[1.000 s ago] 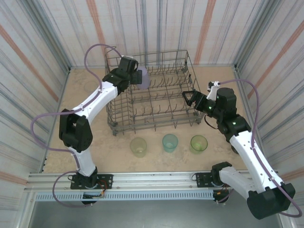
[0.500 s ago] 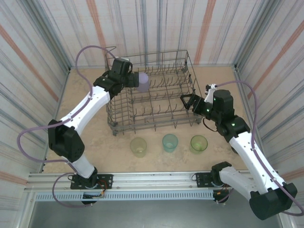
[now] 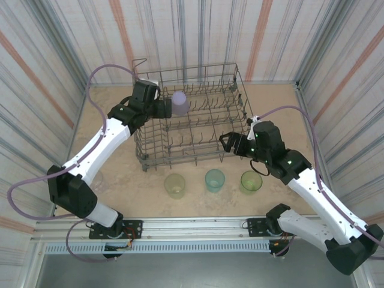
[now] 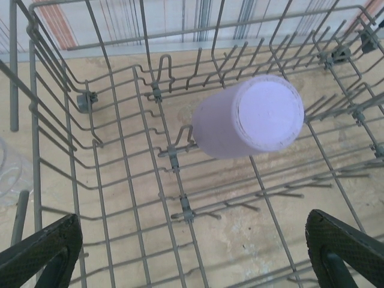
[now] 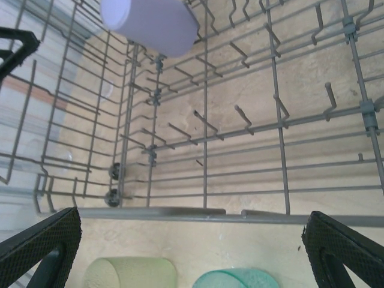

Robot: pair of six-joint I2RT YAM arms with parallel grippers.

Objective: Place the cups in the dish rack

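The dish rack stands mid-table. A lavender cup rests bottom-up on the tines in its back left part. My left gripper hangs open just left of that cup with nothing between its fingers. The left wrist view looks down on the lavender cup above bare rack wires, the left gripper spread wide. My right gripper is open over the rack's front right. On the table before the rack stand a yellow-green cup, a teal cup and another yellow-green cup.
The right wrist view shows the rack's front rail, the lavender cup at the top, a yellow-green cup and the teal cup below. A clear cup stands outside the rack's left side. Striped walls close three sides.
The left gripper has drawn back to the left, away from the lavender cup, which now stands bottom-up in the rack. The right gripper has moved left and nearer along the rack's front.
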